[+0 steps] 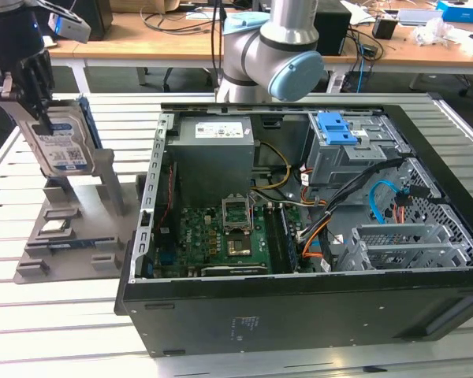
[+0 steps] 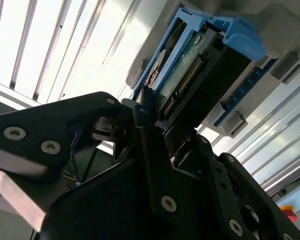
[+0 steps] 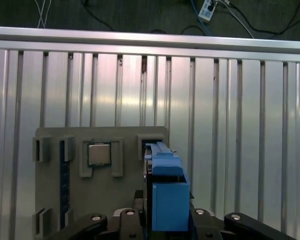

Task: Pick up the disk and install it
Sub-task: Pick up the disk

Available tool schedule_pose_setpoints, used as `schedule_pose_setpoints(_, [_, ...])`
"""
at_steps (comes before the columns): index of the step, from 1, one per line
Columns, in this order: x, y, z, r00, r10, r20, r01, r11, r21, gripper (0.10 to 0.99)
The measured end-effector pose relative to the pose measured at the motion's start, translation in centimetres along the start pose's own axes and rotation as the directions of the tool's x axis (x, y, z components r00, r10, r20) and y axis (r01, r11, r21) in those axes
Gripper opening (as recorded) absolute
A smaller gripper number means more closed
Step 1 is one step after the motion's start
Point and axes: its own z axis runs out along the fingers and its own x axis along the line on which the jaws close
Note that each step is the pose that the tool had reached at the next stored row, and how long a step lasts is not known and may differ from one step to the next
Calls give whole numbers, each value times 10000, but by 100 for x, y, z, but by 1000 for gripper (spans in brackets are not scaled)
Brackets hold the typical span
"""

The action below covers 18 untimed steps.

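Slatted metal surface (image 1: 63,331) bearing open computer case (image 1: 299,315); near its edge at the exterior view's left, end effector (image 1: 38,110) pinching upright disk (image 1: 63,146) at grey fixture (image 1: 71,228).

Label on disk (image 1: 61,146), label on power supply (image 1: 213,161): print unreadable.

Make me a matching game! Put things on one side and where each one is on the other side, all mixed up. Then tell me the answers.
Things:
1. the disk
2. square chip
3. blue latch
4. green circuit board

Places:
A. on top of the metal cage
B. on edge, clamped in the gripper
C. flat on the floor of the computer case
D. flat in a pocket of the grey holder

Pairs: 1-B, 2-D, 3-A, 4-C.
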Motion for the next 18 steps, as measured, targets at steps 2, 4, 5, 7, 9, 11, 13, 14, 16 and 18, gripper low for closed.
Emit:
schedule_pose_setpoints(2, [-6, 4, -86, 10000, 1, 0, -1, 10000, 1, 365])
schedule_pose_setpoints(4, [-10, 6, -137, 10000, 0, 1, 0, 10000, 1, 365])
schedule_pose_setpoints(5, [-12, 7, -164, 10000, 1, 0, -1, 10000, 0, 365])
schedule_pose_setpoints(7, [-18, 10, -230, 10000, 1, 0, -1, 10000, 0, 365])
schedule_pose_setpoints(9, [-24, 13, -288, 10000, 1, 1, -1, 10000, 1, 365])
schedule_pose_setpoints(11, [-28, 15, -347, 10000, 0, 0, 0, 10000, 0, 365])
schedule_pose_setpoints(13, [-35, 19, -421, 10000, 1, 0, -1, 10000, 0, 365])
schedule_pose_setpoints(14, [-37, 19, -441, 10000, 1, 1, -1, 10000, 1, 365])
schedule_pose_setpoints(16, [-39, 21, -476, 10000, 1, 1, -1, 10000, 1, 365])
schedule_pose_setpoints(18, [-43, 23, -525, 10000, 1, 1, -1, 10000, 0, 365])
